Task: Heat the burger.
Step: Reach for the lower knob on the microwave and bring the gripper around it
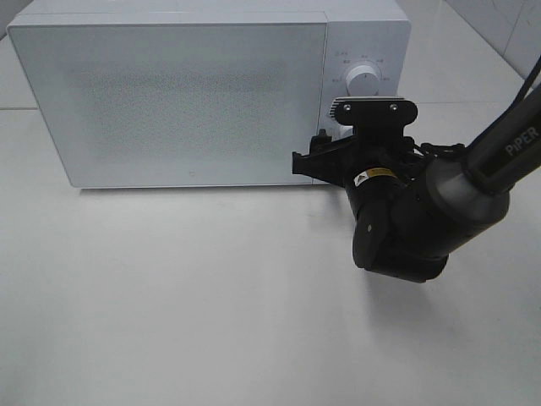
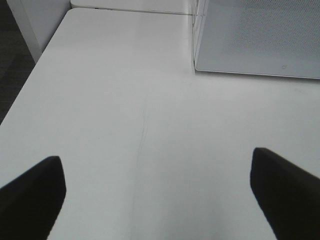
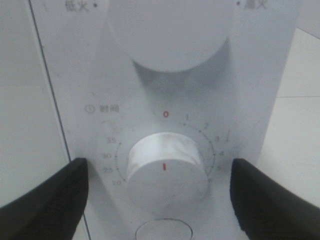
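The white microwave [image 1: 194, 101], door closed, stands far on the surface [image 2: 125, 100]. The right end effector [image 3: 160, 200], spread wide, flanks its timer dial [image 3: 167, 170]. The left end effector [image 2: 157, 195] hangs wide, holding nothing.

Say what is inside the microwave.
Nothing inside can be seen: the door is shut and its dotted face hides everything within, so whether the burger is there cannot be told. Outside, the open right gripper faces the timer knob.

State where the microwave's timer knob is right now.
The timer knob sits on the microwave's control panel, at the right of the exterior high view, where the arm hides it, below the upper knob, facing the open right claw.
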Controlling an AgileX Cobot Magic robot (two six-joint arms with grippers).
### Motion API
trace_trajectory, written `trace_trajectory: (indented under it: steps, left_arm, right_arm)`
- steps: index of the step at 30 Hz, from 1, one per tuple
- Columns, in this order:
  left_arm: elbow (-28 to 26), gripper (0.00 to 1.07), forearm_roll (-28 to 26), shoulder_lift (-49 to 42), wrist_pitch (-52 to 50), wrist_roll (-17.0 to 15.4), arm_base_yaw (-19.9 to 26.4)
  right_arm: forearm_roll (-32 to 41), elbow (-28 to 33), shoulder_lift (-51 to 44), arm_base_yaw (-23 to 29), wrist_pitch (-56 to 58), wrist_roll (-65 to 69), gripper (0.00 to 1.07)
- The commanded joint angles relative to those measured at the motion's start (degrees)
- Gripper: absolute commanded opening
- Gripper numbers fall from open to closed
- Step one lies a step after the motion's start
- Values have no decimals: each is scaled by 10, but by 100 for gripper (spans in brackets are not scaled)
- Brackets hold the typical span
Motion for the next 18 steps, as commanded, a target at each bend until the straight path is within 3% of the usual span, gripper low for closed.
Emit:
trace_trajectory:
  steps: [1, 18]
  left_arm:
    - [2, 92, -1, 0, -5, 1, 1]
    - [2, 92, -1, 0, -5, 2, 1]
  right_arm:
    - [-2, -5, 1, -6, -4, 1, 76]
    - [2, -5, -26, -4, -14, -21, 75]
